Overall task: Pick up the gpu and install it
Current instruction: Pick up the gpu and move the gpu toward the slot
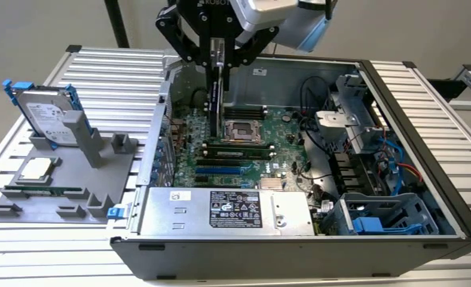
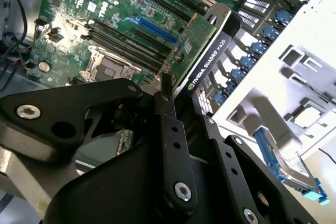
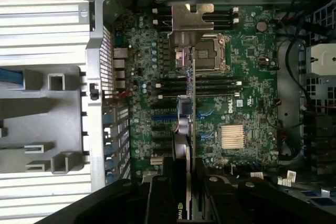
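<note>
**GPU POSITION REL. TO GRIPPER**

Scan the exterior view L to R.

1. At that view's left, find the grey holder tray (image 1: 40, 206) w/ a hard drive (image 1: 48, 116) standing upright in it. Note a square chip (image 1: 36, 170) and a memory stick (image 1: 44, 191) lying flat nearer the front. Disregard all three: not task items.

2. Moving right, find the open computer case (image 1: 157, 119). Above it, locate the gripper (image 1: 217, 57), closed on the gpu (image 1: 216, 101). Confirm in the second wrist view: fingers (image 2: 170, 129) clamped one per face, w/ the card running out between them.

3. Key relation: read the gpu as hanging directly below the gripper, edge-on in the exterior view as a thin vert. strip. Judge its long axis as running away from the fingers and down toward the main board (image 1: 251, 149). Check against the first wrist view: silver bracket (image 3: 191, 19) at the end farthest from the gripper.

4. Place the card's lower end over the board, just beside the processor socket (image 1: 241, 128). Contact w/ the board: cannot tell. Note the blue slots (image 1: 219, 170) nearer the case front, apart from the card. Judge as carried, not yet seated.

5. Farther right, note the drive cage (image 1: 379, 218), well apart from the gripper.
</note>
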